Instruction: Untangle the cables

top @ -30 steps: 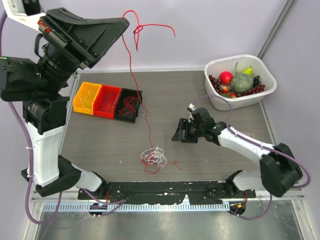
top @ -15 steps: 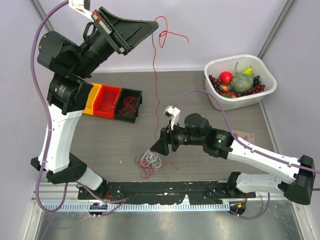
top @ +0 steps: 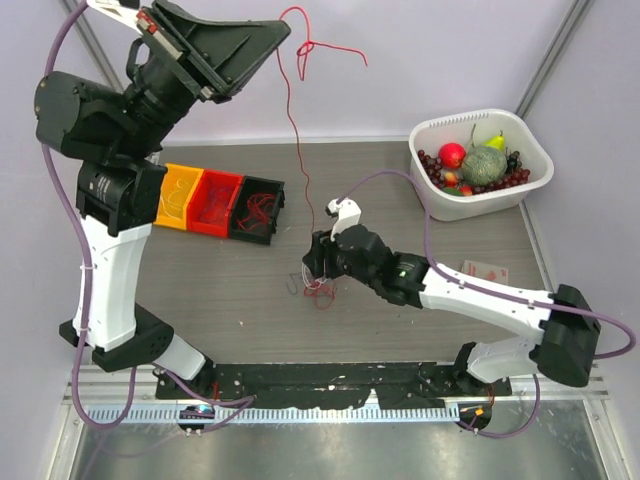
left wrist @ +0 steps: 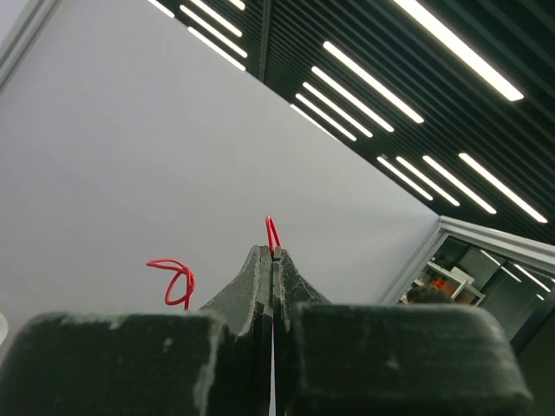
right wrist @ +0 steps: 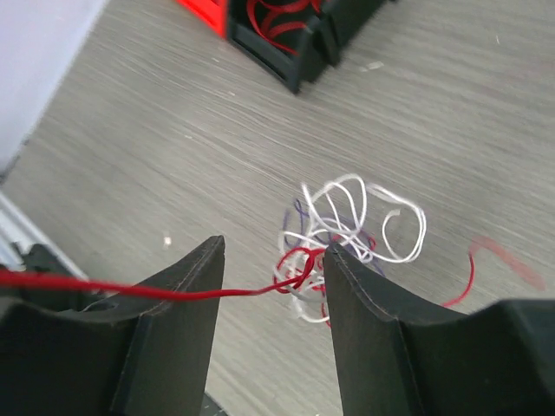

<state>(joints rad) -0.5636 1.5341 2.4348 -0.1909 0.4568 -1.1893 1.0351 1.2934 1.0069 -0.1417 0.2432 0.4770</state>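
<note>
While the left gripper (top: 283, 32) hangs way up in the air with its tips pressed tight on a red wire (top: 298, 150), the rest of the cables (top: 316, 288) hang in a small clump above the table (top: 200, 290), about mid-width. The wire makes a loop up top with a loose end poking off to the right, then drops nearly straight down into the clump. On the left wrist cam the left gripper (left wrist: 273, 253) shows no gap at all, and a bit of red wire (left wrist: 272, 234) sticks out past the tips.

The right gripper (top: 311, 264) is down low right over the clump, jaws apart and not clamped on anything. On its own cam, the right gripper (right wrist: 273, 251) has the red wire (right wrist: 130, 290) crossing the gap between its fingers into a red knot at the edge of the cables (right wrist: 355, 212). I can't tell if either finger touches it. The clump is mostly white loops with red and a few dark strands.

Three bins (top: 225, 205) (yellow, red, black) line up at the left, with red wires in the red and black ones. A fruit basket (top: 480, 208) sits far right, well apart.
</note>
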